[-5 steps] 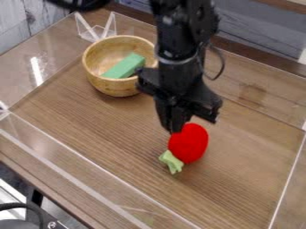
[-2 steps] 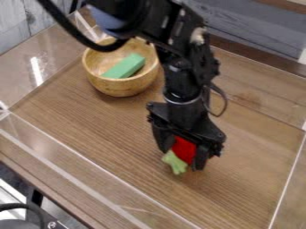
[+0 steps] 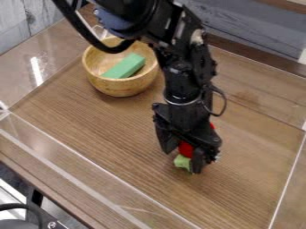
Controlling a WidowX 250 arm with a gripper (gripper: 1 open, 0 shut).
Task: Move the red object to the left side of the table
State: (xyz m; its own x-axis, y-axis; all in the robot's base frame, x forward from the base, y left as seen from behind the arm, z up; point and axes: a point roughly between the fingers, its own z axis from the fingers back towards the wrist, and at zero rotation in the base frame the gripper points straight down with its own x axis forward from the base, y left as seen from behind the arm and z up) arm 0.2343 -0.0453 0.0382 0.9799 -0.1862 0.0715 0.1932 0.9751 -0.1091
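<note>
Red strawberry: one, small and bright, lying on the bench among the fingers of the jaws [image 3: 185, 143]; partly hidden by them, its red showing between and beside the dark fingers [image 3: 187, 149]
Leafy stem: one, light green [image 3: 183, 163], at the strawberry's near end, toward the bottom of the view
Jaws: one set, black, pointing down around the strawberry; spread apart, with no firm grip to be seen
Arm: one, black [image 3: 131, 20], reaching in from the top of the view
Bench: one, brown wood-grain [image 3: 89, 121], under the strawberry and the bowl
Containers: one, a round wooden bowl [image 3: 116, 87], at the upper left of the view, well apart from the strawberry
In the bowl: one green block [image 3: 125, 65], oblong, lying aslant; no second thing seen with it
Walls: low and clear [image 3: 48, 165], along the bench's edges
Cable: one, black, curved [image 3: 27, 207], at the lower left corner of the view
</note>
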